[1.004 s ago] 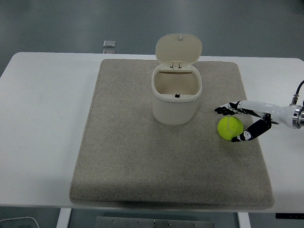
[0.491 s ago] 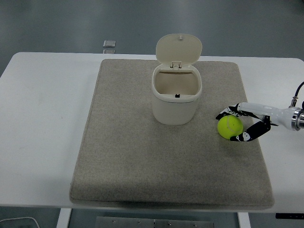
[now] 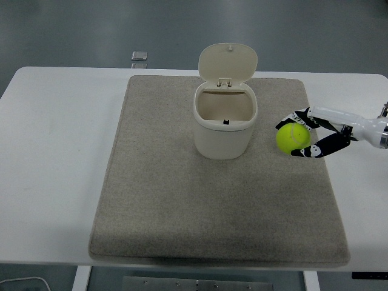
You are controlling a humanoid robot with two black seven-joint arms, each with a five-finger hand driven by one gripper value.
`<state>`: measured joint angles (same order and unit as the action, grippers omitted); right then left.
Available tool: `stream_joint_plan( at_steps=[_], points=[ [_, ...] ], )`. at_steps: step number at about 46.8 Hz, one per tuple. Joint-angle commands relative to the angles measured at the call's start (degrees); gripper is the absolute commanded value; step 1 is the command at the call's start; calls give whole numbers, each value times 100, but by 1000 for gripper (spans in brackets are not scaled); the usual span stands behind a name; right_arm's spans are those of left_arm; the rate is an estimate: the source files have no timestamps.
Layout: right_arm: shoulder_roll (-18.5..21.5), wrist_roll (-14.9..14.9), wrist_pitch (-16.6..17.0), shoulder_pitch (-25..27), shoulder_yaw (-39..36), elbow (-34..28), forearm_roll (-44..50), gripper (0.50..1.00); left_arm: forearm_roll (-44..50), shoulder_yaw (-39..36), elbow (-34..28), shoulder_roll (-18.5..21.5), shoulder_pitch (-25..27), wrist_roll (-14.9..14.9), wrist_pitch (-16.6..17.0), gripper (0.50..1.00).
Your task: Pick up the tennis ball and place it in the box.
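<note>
Right hand (image 3: 306, 133), black w/ white markings on a white forearm, comes in from the right edge, fingers (image 3: 293, 117) clamped round the yellow-green fuzzy tennis ball (image 3: 293, 137): fingers over the far side, thumb curled under the near side. Ball sits just right of the cream plastic box w/ flip-up lid (image 3: 225, 118), not touching it, above the grey rectangular fabric mat (image 3: 170, 200). Ball's clear of the mat. Box lid stands open, upright at the back. Mat lies on the white table (image 3: 54, 151). Small grey square object (image 3: 139, 56) at table's far edge.
</note>
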<state>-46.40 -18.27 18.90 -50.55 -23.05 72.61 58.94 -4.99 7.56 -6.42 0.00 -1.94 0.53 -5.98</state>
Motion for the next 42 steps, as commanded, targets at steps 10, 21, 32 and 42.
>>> stream_joint_plan(
  at_steps=[10,21,32,42],
  points=[
    [78,-1,492,-710,-173,7,-383,500,-2,0,0,0,0,0,0,992],
    [359,69,703,-1106,-156,-1,-762,500,-2,0,0,0,0,0,0,992],
    [966,280,300,-1133,-86,-116,-762,500,-2,0,0,0,0,0,0,992],
    [1221,447,18,-1106,-7,-160,-761,504,-2,0,0,0,0,0,0,992]
  ],
)
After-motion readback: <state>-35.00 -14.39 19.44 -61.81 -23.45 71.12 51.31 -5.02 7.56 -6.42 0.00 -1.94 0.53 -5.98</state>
